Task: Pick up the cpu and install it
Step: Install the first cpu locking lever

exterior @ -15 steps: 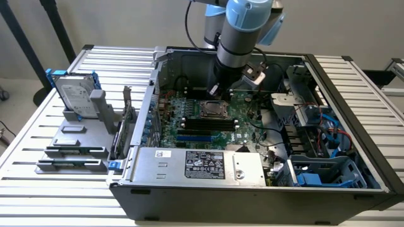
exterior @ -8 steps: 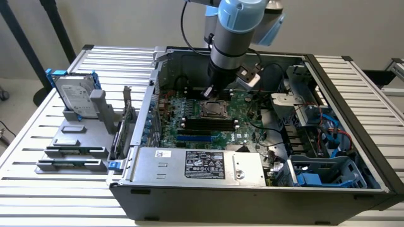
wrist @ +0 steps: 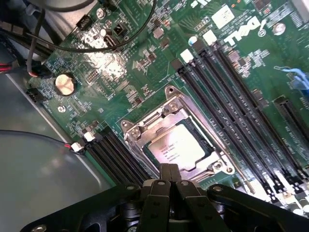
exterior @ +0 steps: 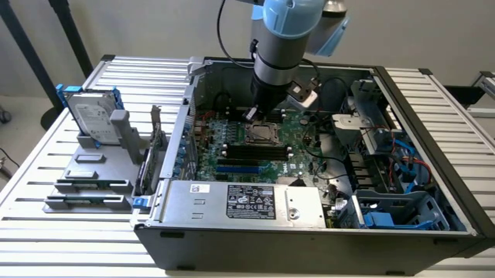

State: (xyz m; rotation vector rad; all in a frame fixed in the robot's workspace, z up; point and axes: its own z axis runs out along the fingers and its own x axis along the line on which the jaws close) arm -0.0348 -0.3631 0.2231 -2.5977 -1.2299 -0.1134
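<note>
The cpu (wrist: 176, 147), a flat square chip with a silvery top, lies in the metal-framed socket (wrist: 145, 130) on the green motherboard (wrist: 120, 72). My gripper (wrist: 169, 171) hangs just above one edge of the socket, its two black fingers pressed together with nothing between them. In the exterior view the arm reaches down into the open computer case (exterior: 309, 243), and the gripper (exterior: 252, 116) is right over the far side of the socket holding the cpu (exterior: 259, 135).
Black memory slots (wrist: 227, 96) flank the socket. Cables (wrist: 72, 46) run along the board's edge. A power supply (exterior: 240, 202) fills the case front. On the exterior view's left, a grey holder (exterior: 93, 174) carries a hard drive in a blue bracket (exterior: 91, 119) and memory sticks (exterior: 89, 186).
</note>
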